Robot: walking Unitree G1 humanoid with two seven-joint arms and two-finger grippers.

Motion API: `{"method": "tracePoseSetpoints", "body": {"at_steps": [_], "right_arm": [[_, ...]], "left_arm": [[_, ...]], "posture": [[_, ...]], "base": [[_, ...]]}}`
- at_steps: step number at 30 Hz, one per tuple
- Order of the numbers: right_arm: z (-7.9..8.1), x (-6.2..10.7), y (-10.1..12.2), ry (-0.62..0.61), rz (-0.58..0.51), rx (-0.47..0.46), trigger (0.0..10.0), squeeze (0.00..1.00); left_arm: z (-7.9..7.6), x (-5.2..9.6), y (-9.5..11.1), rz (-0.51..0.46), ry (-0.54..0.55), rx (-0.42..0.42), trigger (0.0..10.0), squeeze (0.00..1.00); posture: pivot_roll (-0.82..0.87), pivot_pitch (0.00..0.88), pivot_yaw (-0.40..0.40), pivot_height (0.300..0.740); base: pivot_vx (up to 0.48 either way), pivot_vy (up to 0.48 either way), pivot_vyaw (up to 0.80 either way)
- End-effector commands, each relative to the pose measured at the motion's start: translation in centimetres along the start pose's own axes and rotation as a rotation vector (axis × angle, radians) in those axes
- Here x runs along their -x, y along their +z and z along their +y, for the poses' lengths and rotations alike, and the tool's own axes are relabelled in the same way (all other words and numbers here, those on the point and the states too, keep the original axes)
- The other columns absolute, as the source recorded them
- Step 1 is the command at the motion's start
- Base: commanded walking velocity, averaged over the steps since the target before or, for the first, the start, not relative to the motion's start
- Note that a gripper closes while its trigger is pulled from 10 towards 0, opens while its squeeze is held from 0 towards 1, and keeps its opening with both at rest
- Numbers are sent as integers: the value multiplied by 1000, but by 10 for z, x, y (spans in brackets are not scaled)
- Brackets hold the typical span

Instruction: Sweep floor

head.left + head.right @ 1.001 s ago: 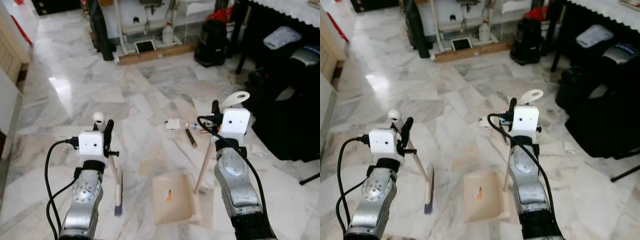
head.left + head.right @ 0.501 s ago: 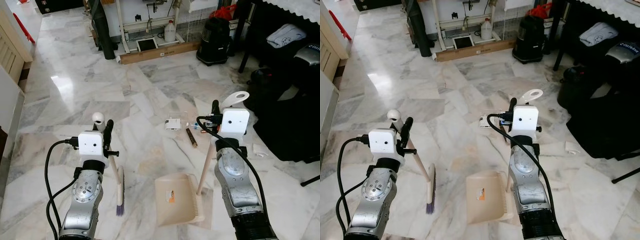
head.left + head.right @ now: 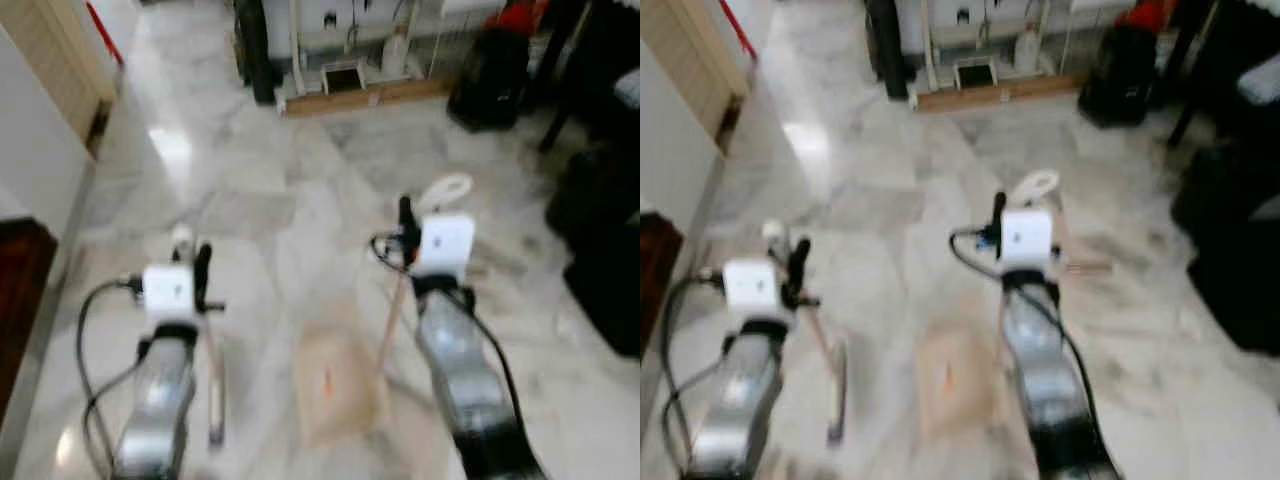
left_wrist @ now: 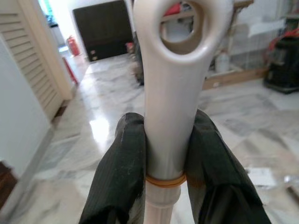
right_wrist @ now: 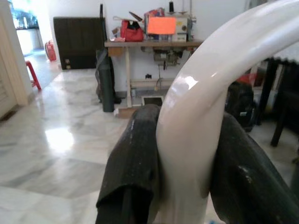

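Black fingers [image 4: 122, 177] of my left gripper [image 4: 164, 179] squeeze the broom [image 4: 169, 88] near its handle's top loop. My right gripper [image 5: 184, 172] is clamped the same way on the dustpan handle [image 5: 201, 116]. The broom head [image 3: 215, 425] touches the marble floor [image 3: 250, 200] by my left arm. The dustpan [image 3: 338, 385] lies flat between my two arms. Both eye views are blurry.

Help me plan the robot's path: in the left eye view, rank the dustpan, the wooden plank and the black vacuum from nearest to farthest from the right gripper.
1. Dustpan, on the floor just below the right gripper.
2. Black vacuum, far ahead, right.
3. Wooden plank, far ahead, left of the vacuum; nearly level with it.
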State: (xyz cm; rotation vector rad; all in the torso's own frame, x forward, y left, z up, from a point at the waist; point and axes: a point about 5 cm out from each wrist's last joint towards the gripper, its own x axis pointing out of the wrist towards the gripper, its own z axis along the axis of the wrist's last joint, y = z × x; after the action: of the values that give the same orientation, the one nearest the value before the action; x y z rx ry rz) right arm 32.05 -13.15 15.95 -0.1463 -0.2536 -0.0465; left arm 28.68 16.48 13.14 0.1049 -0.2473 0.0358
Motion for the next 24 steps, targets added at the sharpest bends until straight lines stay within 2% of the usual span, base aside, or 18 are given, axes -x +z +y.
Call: {"method": "tracePoseSetpoints", "body": {"at_steps": [1, 3, 10, 19, 24], "right_arm": [[8, -3, 16, 28, -75, 18, 10000, 0], [8, -3, 16, 26, -72, 14, 10000, 0], [9, -3, 16, 35, -82, 11, 10000, 0], [11, -2, 16, 44, -85, 16, 10000, 0], [10, -2, 16, 40, -85, -11, 10000, 0]], "left_arm": [[9, -1, 6, -32, 24, -12, 10000, 0], [9, -1, 6, -32, 24, -13, 10000, 0], [10, -1, 5, -27, 30, -17, 10000, 0], [11, -1, 5, -27, 31, -16, 10000, 0], [11, -1, 4, -22, 41, -8, 10000, 0]], "posture": [[84, 117, 45, 740], [84, 117, 45, 740], [85, 115, 45, 740], [87, 110, 43, 740], [82, 100, 36, 740]], "base": [[330, 0, 800], [332, 0, 688], [336, 0, 0], [337, 0, 777], [336, 0, 0]]}}
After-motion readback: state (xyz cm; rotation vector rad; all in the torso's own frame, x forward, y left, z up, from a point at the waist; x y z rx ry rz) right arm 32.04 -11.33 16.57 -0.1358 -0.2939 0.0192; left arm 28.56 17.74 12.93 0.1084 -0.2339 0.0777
